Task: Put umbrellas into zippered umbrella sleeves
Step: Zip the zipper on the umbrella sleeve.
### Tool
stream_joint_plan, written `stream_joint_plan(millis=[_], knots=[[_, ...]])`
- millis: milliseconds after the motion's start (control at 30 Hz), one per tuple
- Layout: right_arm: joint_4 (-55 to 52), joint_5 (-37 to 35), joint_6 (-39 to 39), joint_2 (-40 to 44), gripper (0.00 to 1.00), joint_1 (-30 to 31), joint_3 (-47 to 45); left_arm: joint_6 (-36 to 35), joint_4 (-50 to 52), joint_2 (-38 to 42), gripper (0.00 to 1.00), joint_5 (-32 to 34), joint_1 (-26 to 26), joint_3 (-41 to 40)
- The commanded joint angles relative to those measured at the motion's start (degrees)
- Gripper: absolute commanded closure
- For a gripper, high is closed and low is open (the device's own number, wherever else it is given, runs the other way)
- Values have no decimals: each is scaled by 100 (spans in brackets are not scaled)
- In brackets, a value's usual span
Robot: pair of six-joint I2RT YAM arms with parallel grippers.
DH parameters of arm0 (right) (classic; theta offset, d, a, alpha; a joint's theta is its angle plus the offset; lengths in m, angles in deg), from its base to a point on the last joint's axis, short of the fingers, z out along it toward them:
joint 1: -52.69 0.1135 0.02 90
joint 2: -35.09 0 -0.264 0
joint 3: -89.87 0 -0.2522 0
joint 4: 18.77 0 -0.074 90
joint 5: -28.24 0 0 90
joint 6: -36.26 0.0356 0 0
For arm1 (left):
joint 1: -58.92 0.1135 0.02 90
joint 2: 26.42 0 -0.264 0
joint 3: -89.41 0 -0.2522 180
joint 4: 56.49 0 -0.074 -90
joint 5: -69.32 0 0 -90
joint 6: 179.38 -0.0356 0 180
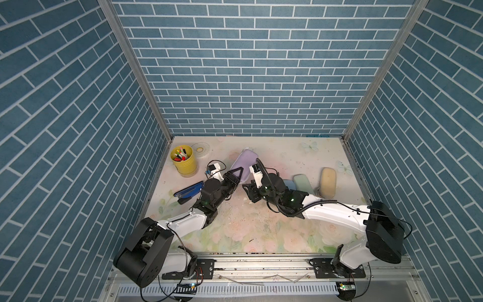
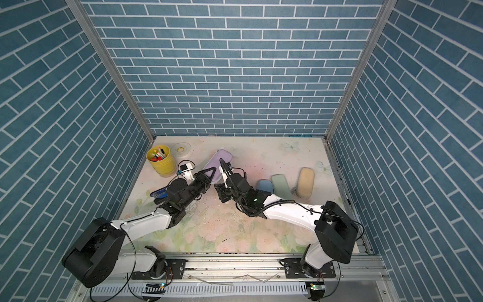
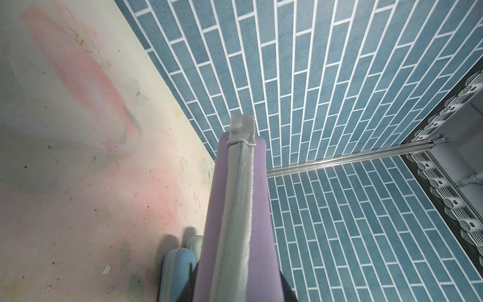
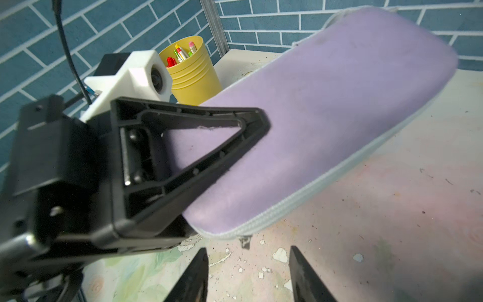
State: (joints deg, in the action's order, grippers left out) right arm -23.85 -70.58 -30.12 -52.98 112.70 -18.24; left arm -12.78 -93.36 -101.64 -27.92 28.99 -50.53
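Observation:
My left gripper (image 1: pixel 236 175) is shut on the near end of the lilac sleeve (image 1: pixel 245 162), holding it tilted up off the table. The sleeve's zip is closed, its grey seam (image 3: pixel 235 209) running along the edge. My right gripper (image 4: pixel 248 248) stands open just short of the sleeve's lower corner, nothing between its fingers. The small zip pull (image 4: pixel 245 240) hangs right in front of them. Blue (image 1: pixel 288 184), mint (image 1: pixel 303 185) and beige (image 1: pixel 328 181) sleeves lie closed on the right side of the table. No umbrellas are in view.
A yellow cup of pens (image 1: pixel 183 159) and a flat tape roll (image 1: pixel 200 150) stand at the back left. A dark blue stapler (image 1: pixel 189 191) lies beside my left arm. Brick-patterned walls close in three sides.

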Motion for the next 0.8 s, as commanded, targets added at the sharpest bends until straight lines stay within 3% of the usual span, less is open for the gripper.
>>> stream_joint_plan(millis=[0,533,767], knots=[[-64,-236,-396,-182,57,4,208,-107,-350,85,66,0,-53,270],[365,-111,-887,-95,100,-107,165,-97,-195,118,67,-132,-82,312],[123,191,-1316,186,100,-670,-125,-405,791,320,70,-1136,239,685]])
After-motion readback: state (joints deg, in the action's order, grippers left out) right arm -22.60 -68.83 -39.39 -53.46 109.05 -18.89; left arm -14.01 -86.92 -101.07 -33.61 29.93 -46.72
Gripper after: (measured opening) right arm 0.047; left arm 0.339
